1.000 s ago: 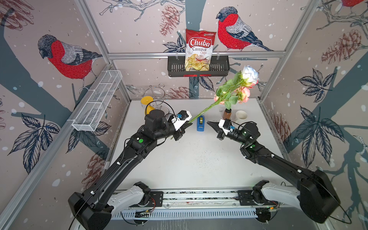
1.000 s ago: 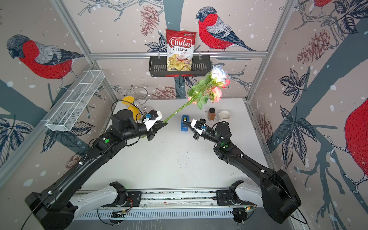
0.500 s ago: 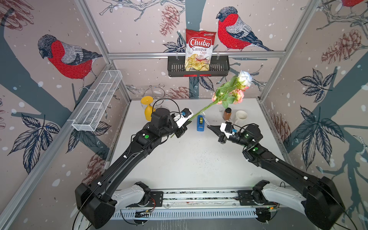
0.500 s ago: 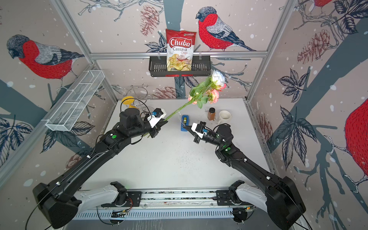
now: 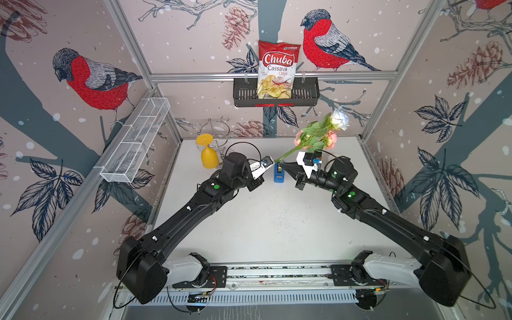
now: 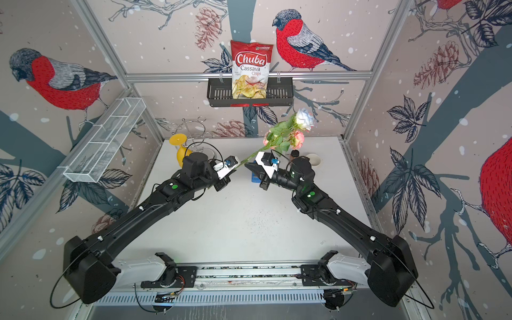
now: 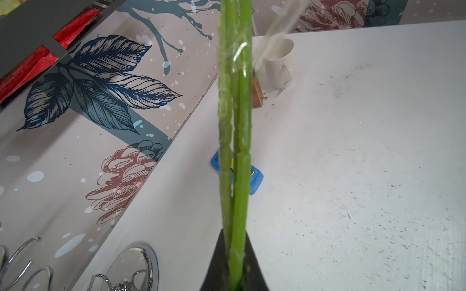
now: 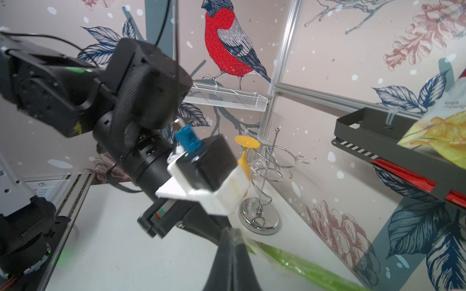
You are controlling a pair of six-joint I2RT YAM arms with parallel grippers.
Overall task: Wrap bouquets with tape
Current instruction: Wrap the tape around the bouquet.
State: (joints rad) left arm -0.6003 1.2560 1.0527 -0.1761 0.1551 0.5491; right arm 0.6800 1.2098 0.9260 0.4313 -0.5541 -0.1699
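The bouquets are one bunch of roses, pink blooms and one white, held aloft over the back of the table. My left gripper is shut on the green stems, which carry glossy clear tape. My right gripper is shut, pinching a clear strip of tape at its tips right beside the stems. The blue tape dispenser stands on the table below both grippers.
An upturned yellow wine glass and a chrome wire rack stand at the back left. A brown spice jar and a white mug sit at the back right. A black basket with a chips bag hangs on the back wall.
My right gripper has moved left and back, up to the stems. The left arm has shifted slightly right, and the blooms have dropped a little.
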